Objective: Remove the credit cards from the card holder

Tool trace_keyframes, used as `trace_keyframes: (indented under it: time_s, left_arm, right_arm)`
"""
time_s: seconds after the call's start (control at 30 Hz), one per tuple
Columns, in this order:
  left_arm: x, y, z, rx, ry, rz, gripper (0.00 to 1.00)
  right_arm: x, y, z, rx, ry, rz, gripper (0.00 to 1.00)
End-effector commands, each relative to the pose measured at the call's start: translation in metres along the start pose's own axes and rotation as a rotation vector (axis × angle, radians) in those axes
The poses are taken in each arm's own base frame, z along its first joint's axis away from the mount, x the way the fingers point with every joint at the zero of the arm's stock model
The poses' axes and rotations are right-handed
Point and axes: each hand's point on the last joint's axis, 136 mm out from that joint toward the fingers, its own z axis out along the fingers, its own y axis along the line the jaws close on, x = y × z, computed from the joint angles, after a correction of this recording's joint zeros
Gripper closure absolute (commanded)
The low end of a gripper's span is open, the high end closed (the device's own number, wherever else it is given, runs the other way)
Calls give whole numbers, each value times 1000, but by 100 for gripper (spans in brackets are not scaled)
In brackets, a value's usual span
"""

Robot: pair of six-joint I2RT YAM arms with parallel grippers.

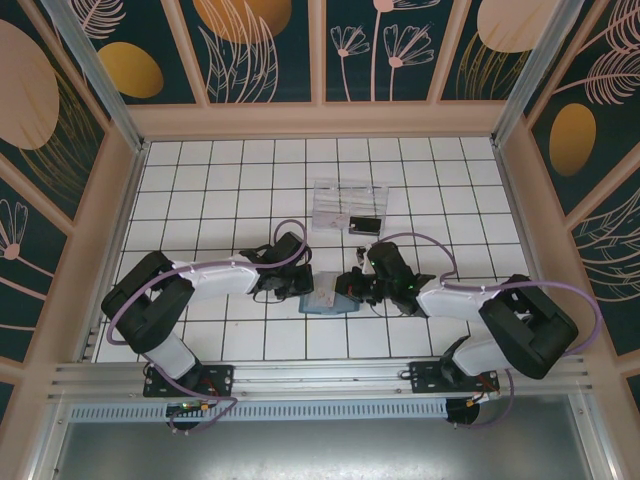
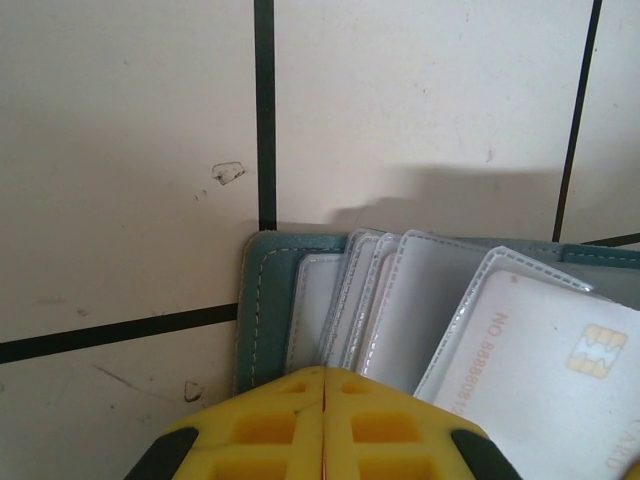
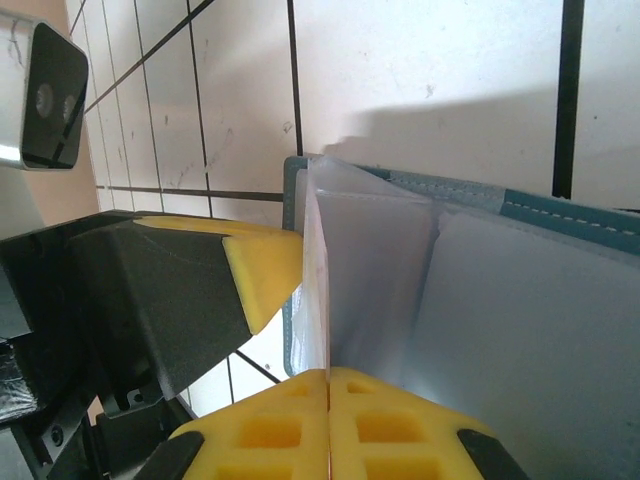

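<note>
The teal card holder (image 1: 322, 302) lies open on the tiles between both arms, its clear sleeves fanned out (image 2: 420, 300). A pale greyish credit card (image 2: 560, 370) with a gold chip sits in the rightmost sleeve. My left gripper (image 2: 325, 375) is shut, tips together, at the holder's left side. My right gripper (image 3: 328, 375) is shut on a thin pale card (image 3: 316, 280) seen edge-on, standing up from the holder (image 3: 560, 210). A black credit card (image 1: 365, 222) lies in the clear tray.
The clear plastic tray (image 1: 348, 195) sits two tiles behind the holder. My left arm's yellow fingertip (image 3: 265, 270) is close beside the pinched card. Wooden walls ring the tiled floor, with open tiles to the left and right.
</note>
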Motion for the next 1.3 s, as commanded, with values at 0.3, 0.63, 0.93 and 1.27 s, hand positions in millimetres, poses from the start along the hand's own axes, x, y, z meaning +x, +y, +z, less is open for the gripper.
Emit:
trace_keyframes:
  time_s: [0.3,0.63,0.93,1.27]
  left_arm:
    - [10,21,11,-96,54,14,92]
    - [3,17,7,-93,33,22,92]
    - [-9,6,-3,-65,-25,38,92]
    - [-3,6,3,-43,-3,49,91]
  right_arm:
    - [0,-12,-20,71,-14,-16,95]
    - [-5,-9,-50,128,-32,-46,97]
    - [-60,16,-83,238,-211,-296,100]
    - [-96,57,-79,315,-107,-1007,100]
